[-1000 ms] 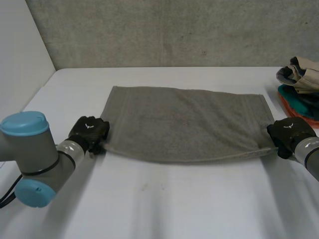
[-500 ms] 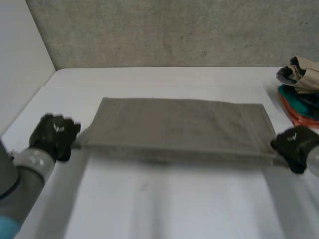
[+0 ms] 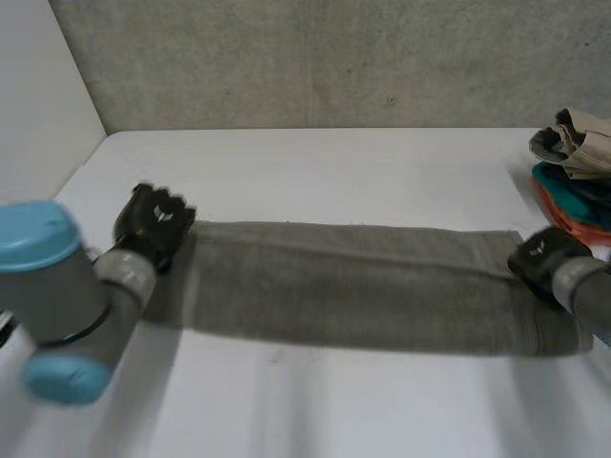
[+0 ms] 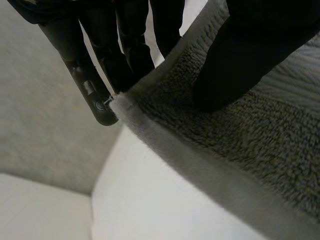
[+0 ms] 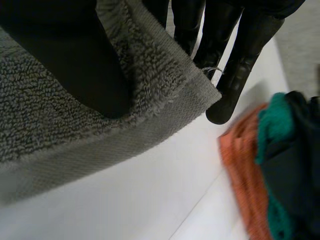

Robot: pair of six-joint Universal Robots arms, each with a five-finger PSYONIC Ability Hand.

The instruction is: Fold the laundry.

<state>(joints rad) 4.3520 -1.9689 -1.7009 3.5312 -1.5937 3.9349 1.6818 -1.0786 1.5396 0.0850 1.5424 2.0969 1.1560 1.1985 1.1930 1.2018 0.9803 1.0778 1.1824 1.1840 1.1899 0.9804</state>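
A grey towel [image 3: 363, 281] hangs stretched between my two hands above the white table [image 3: 315, 172], its lower part draping down. My left hand [image 3: 153, 221] pinches the towel's left corner; in the left wrist view the thumb [image 4: 240, 60] presses the terry [image 4: 235, 140] against the fingers [image 4: 100, 75]. At the right corner my right hand [image 3: 542, 258] holds on the same way, with thumb [image 5: 65, 60] on the towel [image 5: 60, 125] and fingers [image 5: 235, 75] behind the hem.
A pile of clothes [image 3: 573, 172] in beige, teal and orange lies at the table's far right edge, close to my right hand; it also shows as orange and teal cloth [image 5: 270, 165]. A concrete wall [image 3: 334, 57] runs behind the table.
The towel lay flat a second ago. My left hand has lifted its end of the near edge, so it now hangs as a narrow band; my left hand closed on its corner.
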